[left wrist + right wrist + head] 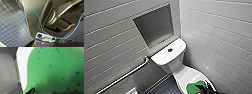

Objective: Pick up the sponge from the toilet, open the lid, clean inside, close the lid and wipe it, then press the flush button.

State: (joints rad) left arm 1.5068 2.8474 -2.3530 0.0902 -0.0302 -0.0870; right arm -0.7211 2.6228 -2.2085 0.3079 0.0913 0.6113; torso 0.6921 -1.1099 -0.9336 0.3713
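Toilet (171, 63): one, glossy white, standing in the corner where two tiled walls met.

Flush button (170, 50): one, small, dark and round, in the middle of the toilet's flat tank top.

Lid (186, 75): one, white and oval, lying shut over the toilet's bowl in front of the tank.

Sponge (193, 87): one, bright green with small darker pores, lying flat on the front part of the toilet's lid. The right wrist camera had it close up, with a strip of white lid beside it.

Right gripper (204, 88): one, dark, at the sponge on the side away from the tank and overlapping its edge. I could not tell how far open it was, nor whether it had hold of the sponge.

Grab bar (126, 74): one, metal, fixed to the wall beside the toilet and running aslant away from the tank.

Panel (155, 25): one, a flat grey rectangular panel on the wall just above the toilet's tank.

Blue cable (31, 13): one, thin, looped across the robot's dark body in the left wrist camera.

Floor (164, 88): small dark blue square tiles with pale joints, around the toilet's foot.

Walls (219, 30): long pale tiles in level courses, behind and beside the toilet.
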